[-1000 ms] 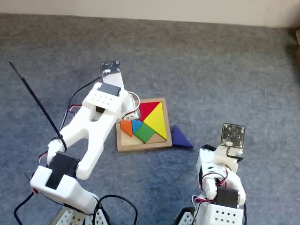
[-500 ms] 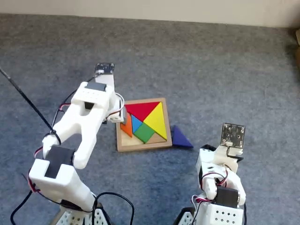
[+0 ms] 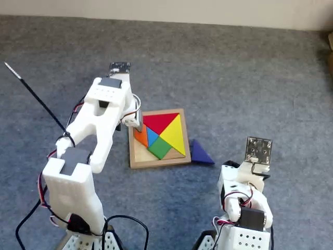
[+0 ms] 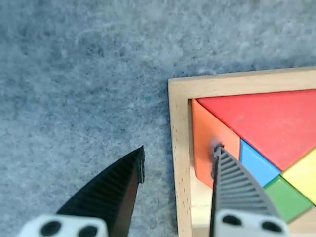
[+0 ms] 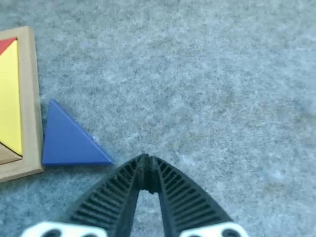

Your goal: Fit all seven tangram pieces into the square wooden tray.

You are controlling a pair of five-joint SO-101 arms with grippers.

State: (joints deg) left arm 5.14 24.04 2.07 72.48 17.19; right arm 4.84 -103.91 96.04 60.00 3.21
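At tray (image 4: 247,82) corner | left pincer (image 4: 178,149) shifted outward, open, empty | right pincer (image 5: 146,158) closed, empty

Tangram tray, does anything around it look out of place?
Yes. The dark blue triangle lies on the carpet just outside the wooden tray, beside its rim rather than inside it, and bare wood shows in the tray.

Grey, short-napped carpet (image 3: 250,78) spread over the whole worktop (image 3: 52,41), flecked lighter and darker up close. Along the far side, a pale strip (image 3: 208,11), wall or floor, hard to tell. At the far right edge, a brown sliver (image 3: 331,47), too cropped to identify.
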